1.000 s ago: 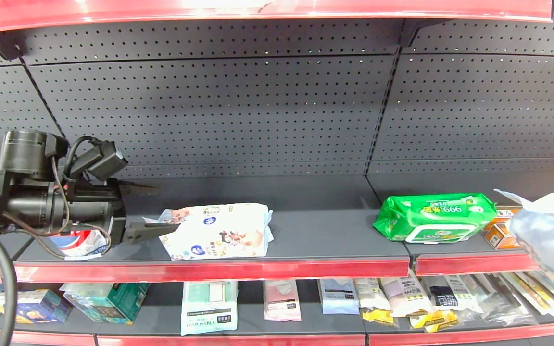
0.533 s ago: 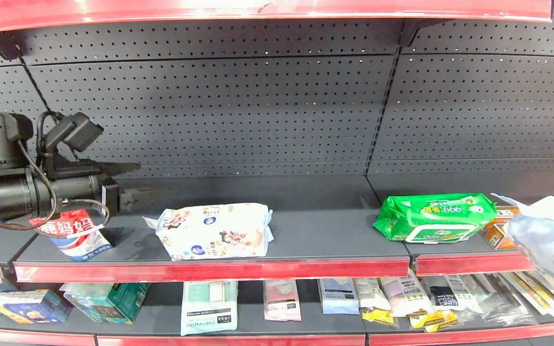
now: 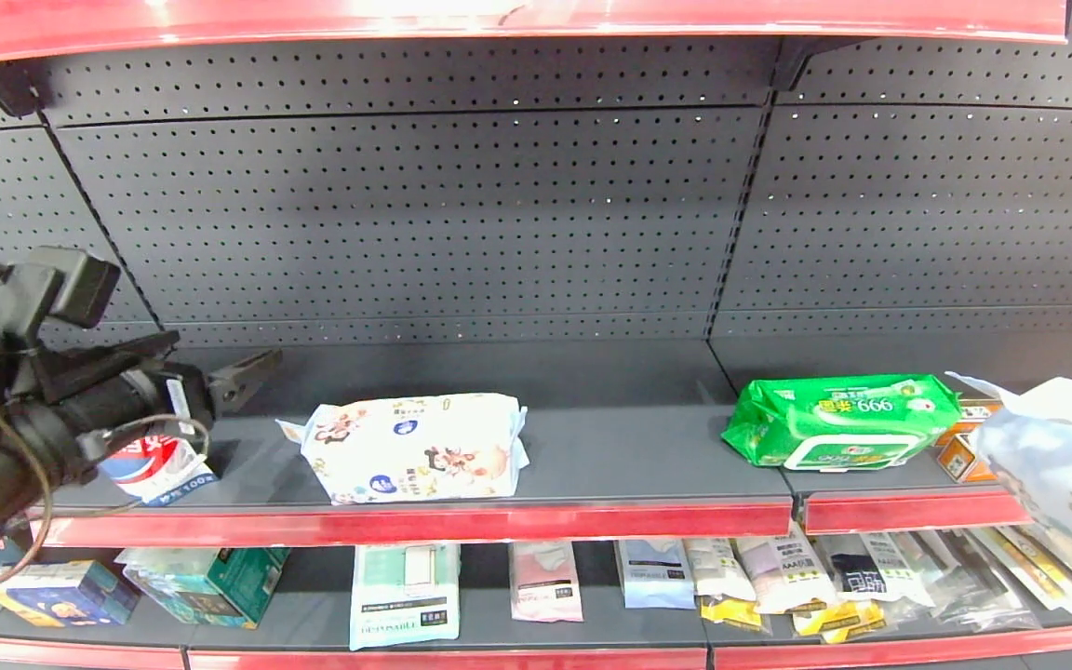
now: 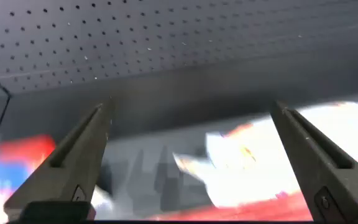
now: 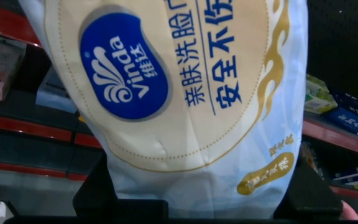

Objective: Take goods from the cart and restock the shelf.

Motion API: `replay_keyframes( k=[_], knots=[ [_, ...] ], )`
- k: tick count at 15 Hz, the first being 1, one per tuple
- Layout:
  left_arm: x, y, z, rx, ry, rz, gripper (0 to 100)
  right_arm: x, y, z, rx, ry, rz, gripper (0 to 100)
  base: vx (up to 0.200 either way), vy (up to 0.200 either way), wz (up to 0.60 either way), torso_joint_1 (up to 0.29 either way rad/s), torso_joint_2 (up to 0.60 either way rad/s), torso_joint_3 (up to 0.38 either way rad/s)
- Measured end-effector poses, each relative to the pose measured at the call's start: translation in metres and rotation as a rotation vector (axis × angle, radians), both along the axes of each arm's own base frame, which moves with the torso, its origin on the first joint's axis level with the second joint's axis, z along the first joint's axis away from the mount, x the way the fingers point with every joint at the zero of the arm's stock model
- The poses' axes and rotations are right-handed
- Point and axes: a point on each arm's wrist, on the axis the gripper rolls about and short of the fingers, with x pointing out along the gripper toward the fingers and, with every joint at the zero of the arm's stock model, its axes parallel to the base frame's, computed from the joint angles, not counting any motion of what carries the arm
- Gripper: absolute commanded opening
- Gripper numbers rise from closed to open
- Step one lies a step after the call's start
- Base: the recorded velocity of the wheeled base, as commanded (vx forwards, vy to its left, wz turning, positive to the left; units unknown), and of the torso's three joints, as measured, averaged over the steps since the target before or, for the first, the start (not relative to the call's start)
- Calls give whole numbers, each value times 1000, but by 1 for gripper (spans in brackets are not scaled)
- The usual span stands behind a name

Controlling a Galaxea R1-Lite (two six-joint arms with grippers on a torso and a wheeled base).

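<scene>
A white wipes pack with cartoon print lies flat on the grey middle shelf; it also shows as a blurred white pack in the left wrist view. My left gripper hovers left of it and slightly above the shelf, apart from the pack. Its fingers are spread wide with nothing between them. At the right edge of the head view, a large white and blue tissue pack hangs in front of the shelves. My right gripper is shut on this pack.
A red, white and blue pack sits on the shelf under my left arm. A green wipes pack and orange boxes lie at the right. The lower shelf holds several packets and boxes. The pegboard back wall is bare.
My left gripper, open throughout, has drawn back to the left, away from the white cartoon pack's left end, which it was around a second ago. The pack stays on the shelf.
</scene>
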Motion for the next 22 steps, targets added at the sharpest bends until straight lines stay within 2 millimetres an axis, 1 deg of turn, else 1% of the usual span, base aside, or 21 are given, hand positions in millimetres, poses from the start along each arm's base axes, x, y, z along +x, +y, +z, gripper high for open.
replay_keyframes(
  k=[1, 3, 6, 8, 9, 11, 13, 15, 19, 21, 22],
  knots=[
    [-18, -2, -2, -5, 5, -6, 100, 1, 0, 1, 3, 2, 10, 0, 0, 0, 0, 0, 0, 0],
    [-57, -1, -2, -6, 30, -18, 100, 2, 2, 2, 22, 7, 93, 0, 0, 0, 0, 0, 0, 0],
    [-123, 5, 2, -4, 71, -24, 100, 5, 2, 2, 26, 22, 102, 0, 0, 0, 0, 0, 0, 0],
    [-164, 11, -2, -4, 71, -18, 100, 7, 2, 6, 27, 22, 107, 0, 0, 0, 0, 0, 0, 0],
    [-181, 13, -5, -2, 64, -12, 100, 8, 2, 8, 28, 20, 112, 0, 0, 0, 0, 0, 0, 0],
    [-209, 17, -14, 5, 46, 0, 100, 12, 2, 11, 32, 29, 117, 0, 0, 0, 0, 0, 0, 0],
    [-224, 19, -19, 22, 7, -2, 100, 14, 2, 11, 34, 44, 118, 0, 0, 0, 0, 0, 0, 0],
    [-231, 20, -21, 25, -25, -3, 100, 16, 2, 9, 36, 57, 118, 0, 0, 0, 600, 5, 2, 2],
    [-236, 21, -28, 25, -41, -4, 100, 18, 2, 8, 56, 72, 115, 0, 0, 0, 600, 5, -2, 4],
    [-236, 21, -29, 25, -42, -5, 100, 19, 2, 8, 56, 79, 117, 0, 0, 0, 0, 0, 0, 0],
    [-237, 21, -30, 25, -44, -4, 100, 20, 2, 12, 55, 71, 120, 0, 0, 0, 0, 0, 0, 0]
  ],
)
